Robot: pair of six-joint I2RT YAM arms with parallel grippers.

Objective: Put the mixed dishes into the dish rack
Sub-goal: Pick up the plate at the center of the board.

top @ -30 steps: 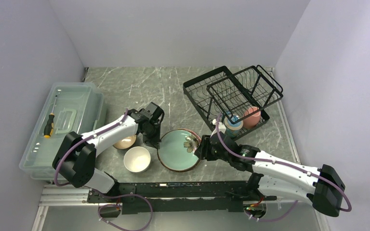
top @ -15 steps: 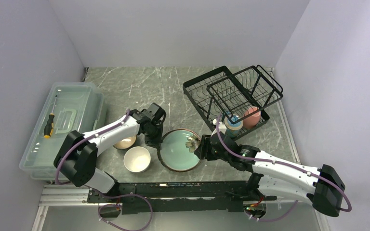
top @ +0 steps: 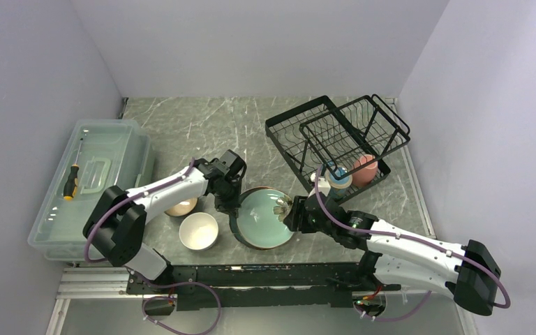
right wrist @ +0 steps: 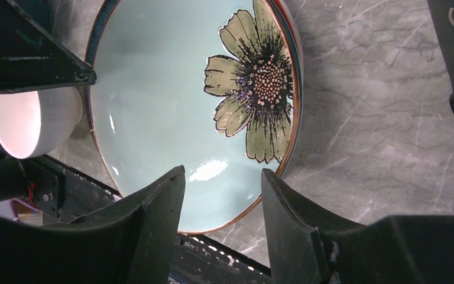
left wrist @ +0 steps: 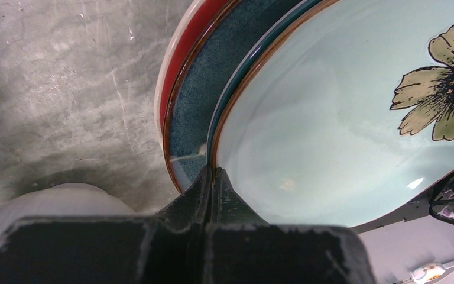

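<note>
Top view: I log a black wire dish rack point(top: 335, 136) far right, with a pink mug point(top: 364, 169) and a blue mug point(top: 336, 174) in its near tier. A mint-green flowered round plate point(top: 265, 220) lies near centre, with a white bowl point(top: 198, 231) and a brown bowl point(top: 181, 206) to its left.

Left wrist view: the left gripper point(left wrist: 213, 171) is pressed together, pushing the mint-green flowered round plate by its rim. A dark blue plate point(left wrist: 204, 100) and a red plate point(left wrist: 183, 59) lie stacked beneath.

Right wrist view: the right gripper point(right wrist: 221, 174) is spread at the plate's opposite rim, holding nothing.

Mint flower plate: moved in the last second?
Yes. The mint flower plate has shifted slightly right in the top view: its left rim now sits farther from the white bowl.
</note>
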